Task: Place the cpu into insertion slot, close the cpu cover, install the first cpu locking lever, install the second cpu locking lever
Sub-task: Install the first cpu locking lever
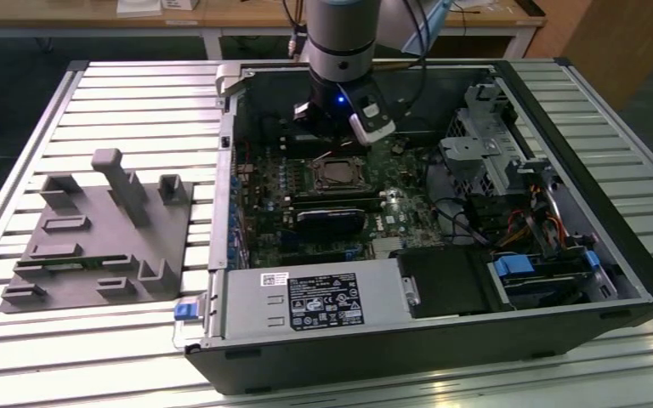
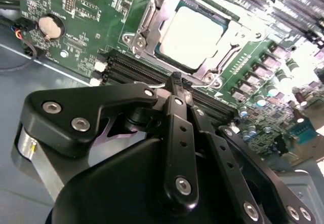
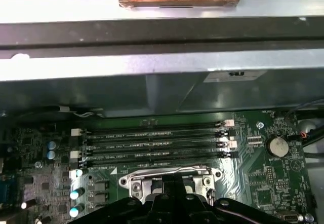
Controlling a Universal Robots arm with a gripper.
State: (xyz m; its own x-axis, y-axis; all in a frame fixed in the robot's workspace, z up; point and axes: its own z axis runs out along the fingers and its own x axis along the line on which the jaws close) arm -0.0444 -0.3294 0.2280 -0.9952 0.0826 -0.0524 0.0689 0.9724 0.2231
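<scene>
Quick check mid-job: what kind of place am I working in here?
Likely a robotics lab or workshop: an open computer case sits on a slatted metal table, a grey moulded fixture lies beside it, and wooden workbenches stand behind.

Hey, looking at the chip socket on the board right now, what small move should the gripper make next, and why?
Probably press the shut gripper gently down on the thin wire lever beside the memory slots. The chip is already seated, with the silver cover flat over its edges. The gripper's tips sit right at that lever, though I cannot tell whether it is latched.
</scene>
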